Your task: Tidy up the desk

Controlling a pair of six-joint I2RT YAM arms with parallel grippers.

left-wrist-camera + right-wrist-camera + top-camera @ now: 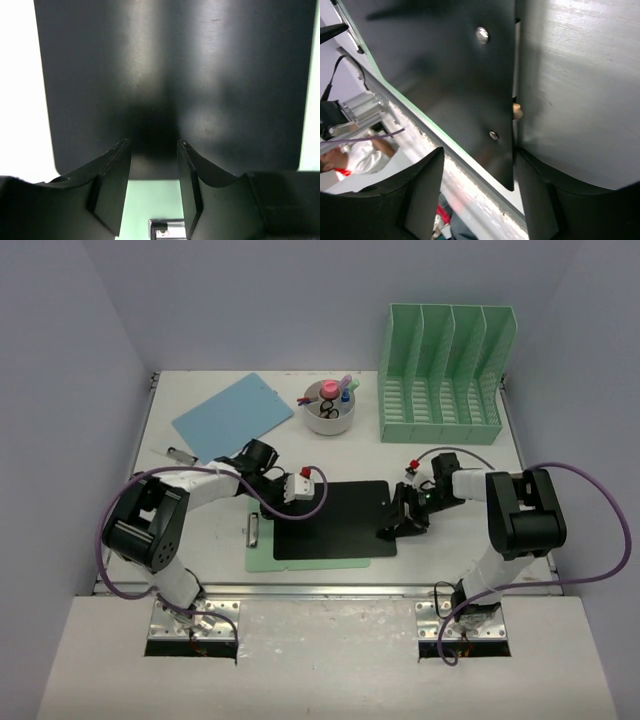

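Note:
The desk (340, 455) is an off-white tabletop with a metal rail (320, 592) along its near edge. A black clipboard (335, 520) lies on a green clipboard (310, 562) in the middle. My left gripper (305, 490) is partly open at the black board's left edge. In the left wrist view my left gripper (154, 142) has its fingertips over the black board (170, 75), with green (150, 200) showing below. My right gripper (395, 523) is open at the board's right edge. In the right wrist view my right gripper (477, 150) holds nothing, and a corner of the riveted black board (470, 65) lies between the fingers.
A blue folder (232, 415) lies at the back left, with a pen (180, 454) beside it. A white cup (329, 410) holds scissors and markers. A mint-green file rack (445, 370) stands at the back right. A small red-capped camera (409, 462) sits on my right arm.

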